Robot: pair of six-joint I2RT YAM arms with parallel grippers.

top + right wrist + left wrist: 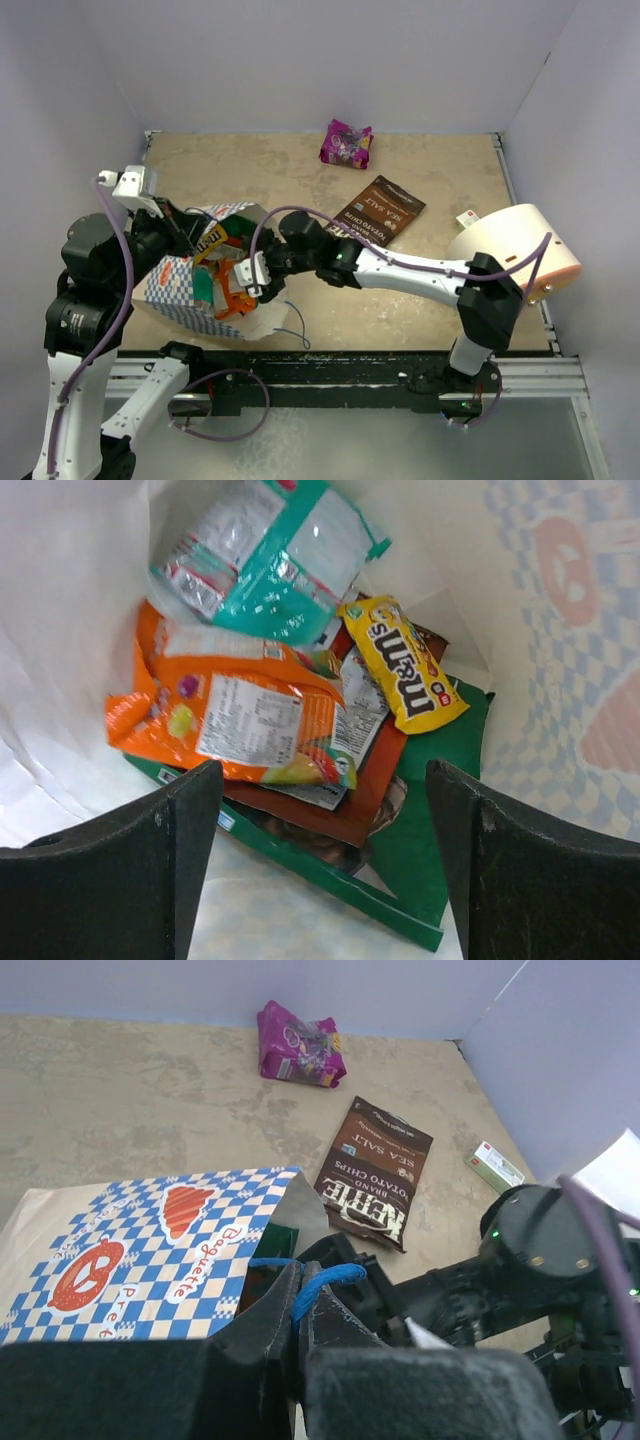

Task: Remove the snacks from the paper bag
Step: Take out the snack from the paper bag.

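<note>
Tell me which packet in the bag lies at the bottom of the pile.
The flat green packet; the brown packet, orange packet and yellow M&M's pouch all lie over it.

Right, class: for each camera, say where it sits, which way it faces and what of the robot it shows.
Top external: above and behind the bases, looking down on the table; left arm and right arm show.
Left wrist: on the left arm, facing the back wall across the paper bag; left tool shut on the blue handle.
Right wrist: looks down into the bag at the snacks; right tool open.
Shared: top and left wrist both show the purple packet and brown chips packet.
</note>
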